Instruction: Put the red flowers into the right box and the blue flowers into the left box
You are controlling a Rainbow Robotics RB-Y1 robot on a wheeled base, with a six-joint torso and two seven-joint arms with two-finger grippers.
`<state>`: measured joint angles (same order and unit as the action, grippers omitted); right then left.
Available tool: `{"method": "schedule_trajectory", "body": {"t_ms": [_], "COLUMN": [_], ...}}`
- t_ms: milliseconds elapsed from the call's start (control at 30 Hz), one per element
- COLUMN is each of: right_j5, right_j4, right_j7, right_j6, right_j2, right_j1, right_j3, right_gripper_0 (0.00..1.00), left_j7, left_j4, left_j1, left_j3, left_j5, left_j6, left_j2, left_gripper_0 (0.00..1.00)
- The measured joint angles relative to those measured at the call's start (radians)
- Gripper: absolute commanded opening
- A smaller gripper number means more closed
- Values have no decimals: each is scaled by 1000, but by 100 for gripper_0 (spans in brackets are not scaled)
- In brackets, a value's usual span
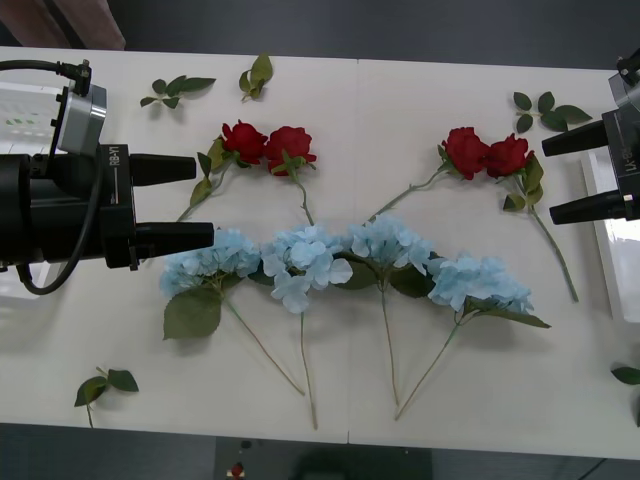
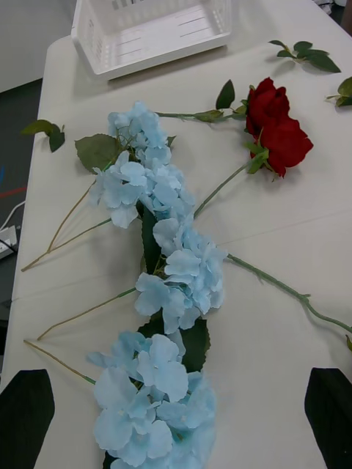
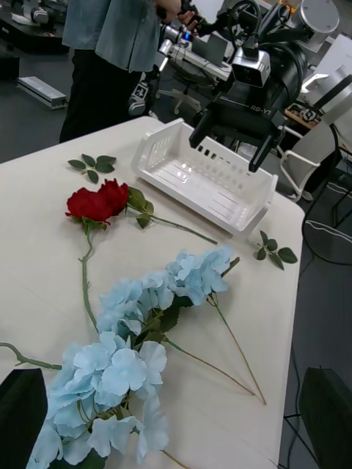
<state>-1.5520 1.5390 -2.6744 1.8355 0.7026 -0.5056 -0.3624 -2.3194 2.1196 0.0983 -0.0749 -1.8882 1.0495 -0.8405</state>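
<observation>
While all roses [image 1: 268, 145] and hydrangeas [image 1: 305, 262] lie unsorted on the counter [image 1: 400, 100], both end effectors, left [image 1: 185, 203] and right [image 1: 572, 175], hang wide open, empty; first grasp pending.

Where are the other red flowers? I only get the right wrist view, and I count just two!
Observer: Two more red flowers lie near the table's right end, close to the right gripper.
Operator: What box do they go in? I only see a basket far away.
Observer: The right box sits at the table's right edge, partly under the right gripper, with nothing visible in it yet.
Operator: What's the other arm doing?
Observer: The left gripper hangs open over the left end of the table, just above the leftmost of the blue flowers, holding nothing.
</observation>
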Motion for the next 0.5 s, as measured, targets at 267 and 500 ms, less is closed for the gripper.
{"method": "schedule_trajectory", "body": {"t_ms": [267,500], "right_j5": [0,35], "right_j4": [0,0], "right_j7": [0,0], "right_j6": [4,35], "right_j2": [0,1], "right_j1": [-2,-23], "right_j3": [0,0], "right_gripper_0": [100,100], "left_j7": [0,100], "left_j4": [-16,-64], "left_j1": [-4,31], "left_j3": [30,30], "left_j5": [-95,-67], "left_j6": [-83,-99], "left_j2": [17,-47], "left_gripper_0": [100,100]}}
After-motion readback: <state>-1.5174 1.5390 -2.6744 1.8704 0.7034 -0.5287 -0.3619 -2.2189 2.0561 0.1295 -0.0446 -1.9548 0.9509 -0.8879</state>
